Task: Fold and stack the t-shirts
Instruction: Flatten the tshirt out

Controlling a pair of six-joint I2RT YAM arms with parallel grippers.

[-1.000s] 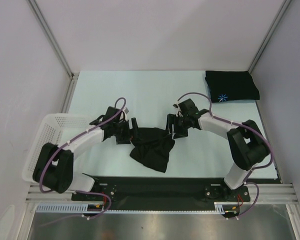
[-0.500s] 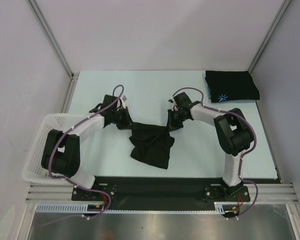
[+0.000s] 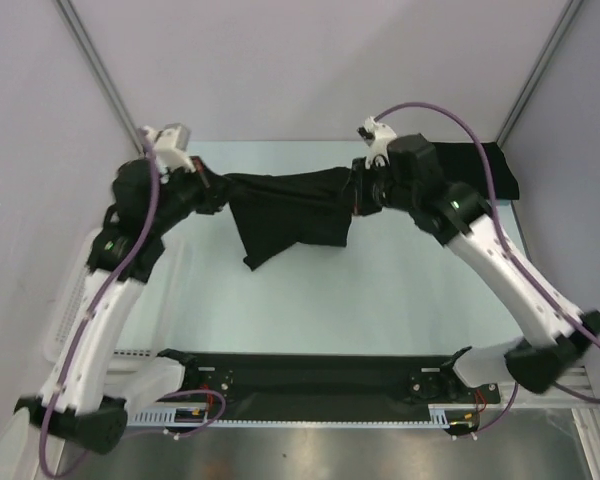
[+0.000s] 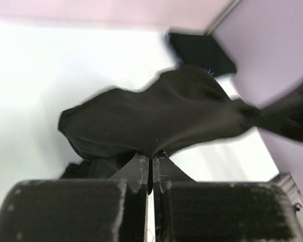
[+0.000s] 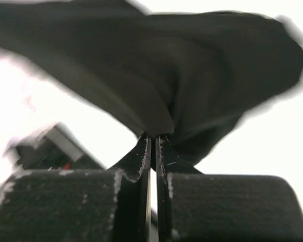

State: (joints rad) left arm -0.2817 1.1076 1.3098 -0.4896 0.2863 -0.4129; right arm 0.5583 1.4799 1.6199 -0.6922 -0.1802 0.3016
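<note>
A black t-shirt [image 3: 290, 212] hangs stretched in the air between my two grippers, its lower edge drooping over the table. My left gripper [image 3: 218, 190] is shut on the t-shirt's left end, and my right gripper [image 3: 355, 195] is shut on its right end. In the left wrist view the cloth [image 4: 156, 118] spreads out from my shut gripper [image 4: 151, 160]. In the right wrist view the cloth [image 5: 192, 65] bunches at my shut gripper [image 5: 152, 138]. A second, folded black t-shirt [image 3: 496, 170] lies at the back right corner, partly hidden behind my right arm. It also shows in the left wrist view [image 4: 199, 50].
A white mesh basket [image 3: 72, 300] stands at the table's left edge, partly behind my left arm. The pale table [image 3: 310, 300] is bounded by walls at the back and sides. A black base rail [image 3: 310, 370] runs along the near edge.
Both grippers closed on the crumpled t-shirt on the table, then rose and moved toward the back, lifting and stretching it between them. The right arm now covers part of the folded t-shirt.
</note>
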